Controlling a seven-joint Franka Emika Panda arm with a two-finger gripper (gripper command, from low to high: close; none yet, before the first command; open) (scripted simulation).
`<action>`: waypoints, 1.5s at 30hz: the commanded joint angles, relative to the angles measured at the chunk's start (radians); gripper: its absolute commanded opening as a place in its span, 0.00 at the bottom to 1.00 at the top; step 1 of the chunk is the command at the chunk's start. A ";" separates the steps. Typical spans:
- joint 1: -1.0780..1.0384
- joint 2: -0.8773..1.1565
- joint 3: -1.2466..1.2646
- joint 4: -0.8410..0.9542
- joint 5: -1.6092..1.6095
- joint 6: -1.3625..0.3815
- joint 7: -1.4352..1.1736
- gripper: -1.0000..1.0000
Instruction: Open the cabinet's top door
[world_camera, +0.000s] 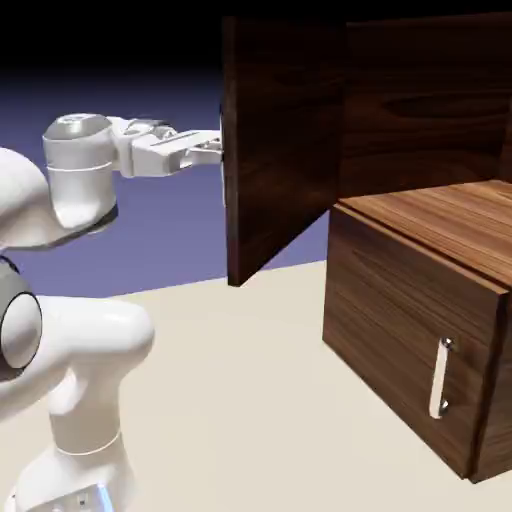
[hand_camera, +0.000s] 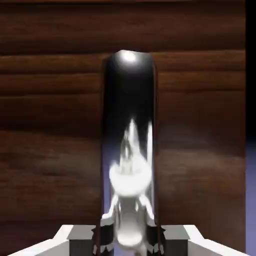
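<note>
While the top door (world_camera: 280, 150) stands swung wide out from the cabinet (world_camera: 420, 100), edge toward the arm, the claw (world_camera: 212, 148) is closed on its silver bar handle (hand_camera: 129, 150), which fills the hand view. Probably the handle sits on the door's hidden face. Below, the shorter door (world_camera: 400, 330) with its small handle (world_camera: 440, 378) is shut, above the pale desk (world_camera: 230, 400).

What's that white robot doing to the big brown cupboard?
The white robot arm is opening the cabinet. Its fingers are shut on the silver bar handle of the top door. In the exterior view that tall dark wooden door already stands swung well out from the cabinet. The smaller lower door, with its own small handle, is closed.
</note>
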 joint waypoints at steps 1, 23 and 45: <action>-0.005 0.036 0.026 0.019 0.032 -0.025 0.020 0.00; -0.539 0.314 0.537 0.318 0.460 -0.004 0.147 0.00; -1.292 -0.450 0.762 0.158 0.938 0.668 -0.439 0.00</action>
